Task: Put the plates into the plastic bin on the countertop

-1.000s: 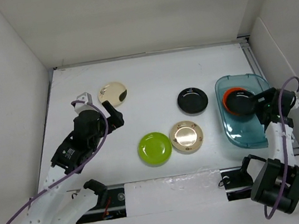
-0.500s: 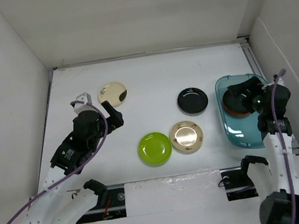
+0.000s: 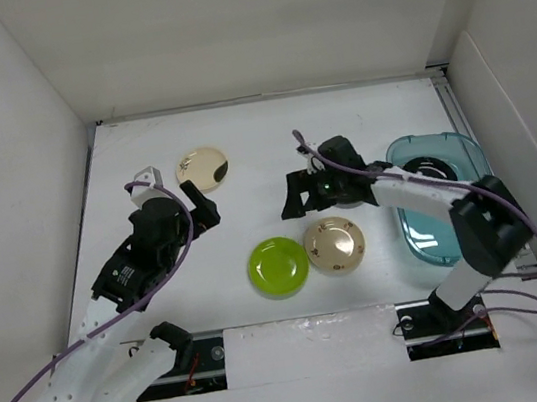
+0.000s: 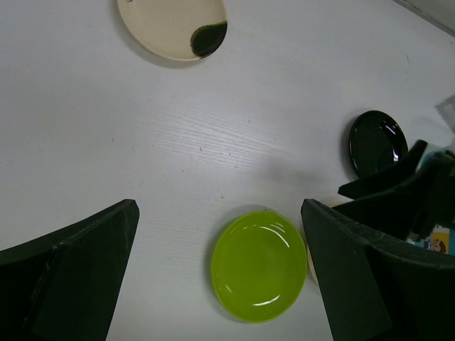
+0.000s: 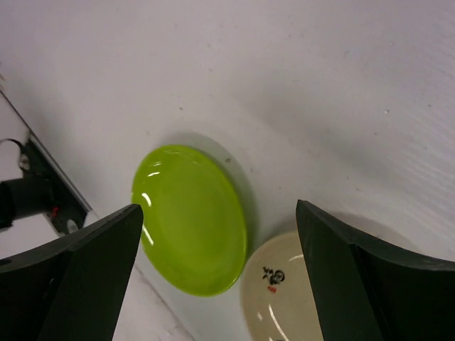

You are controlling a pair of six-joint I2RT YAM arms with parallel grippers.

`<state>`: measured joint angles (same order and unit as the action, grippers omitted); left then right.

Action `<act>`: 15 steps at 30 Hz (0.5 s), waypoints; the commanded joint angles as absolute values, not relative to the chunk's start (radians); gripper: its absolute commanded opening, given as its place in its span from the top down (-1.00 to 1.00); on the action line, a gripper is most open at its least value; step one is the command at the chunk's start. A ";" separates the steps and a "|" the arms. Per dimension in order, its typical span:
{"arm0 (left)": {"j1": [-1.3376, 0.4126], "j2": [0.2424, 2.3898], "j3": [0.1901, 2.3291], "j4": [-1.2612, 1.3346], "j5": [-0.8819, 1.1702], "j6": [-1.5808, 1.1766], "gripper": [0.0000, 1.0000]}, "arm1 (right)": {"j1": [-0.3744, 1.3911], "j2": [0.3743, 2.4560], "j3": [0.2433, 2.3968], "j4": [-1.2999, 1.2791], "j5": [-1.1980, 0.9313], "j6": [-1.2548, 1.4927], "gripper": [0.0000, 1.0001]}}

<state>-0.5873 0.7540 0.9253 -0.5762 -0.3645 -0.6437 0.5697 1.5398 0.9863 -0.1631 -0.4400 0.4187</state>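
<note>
no readable text, gold-beige plate (image 5: 284, 302) mark illegible

**Both Claws Spread, Right Arm Reaching Across**

Our left arm (image 3: 112, 305) rises from the near left corner of the desk (image 3: 261, 151) and slants toward the far edge. Its left claw (image 3: 201, 209) hangs over the left half, jaws wide apart and empty. Our right arm (image 3: 420, 197) folds up from the near right corner and stretches leftward. The right claw (image 3: 300, 194) is over the desk's middle, jaws likewise wide and empty.

Glossy lime plate (image 3: 278, 266), teal bin (image 3: 427, 243) — cream plate (image 3: 202, 168) dark-blotched.
</note>
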 commanded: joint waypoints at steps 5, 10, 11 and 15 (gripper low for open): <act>-0.583 0.752 0.925 -0.571 -0.393 -0.658 -0.99 | 0.670 1.831 1.227 -0.149 -0.568 0.192 -0.83; -0.583 0.752 0.925 -0.571 -0.393 -0.658 -0.99 | 0.690 1.966 1.308 -0.204 -0.576 0.167 -0.80; -0.583 0.752 0.925 -0.571 -0.393 -0.658 -0.99 | 0.680 1.980 1.308 -0.204 -0.600 0.158 -0.76; -0.583 0.752 0.934 -0.580 -0.414 -0.669 -0.99 | 0.667 2.003 1.258 -0.161 -0.647 0.169 -0.68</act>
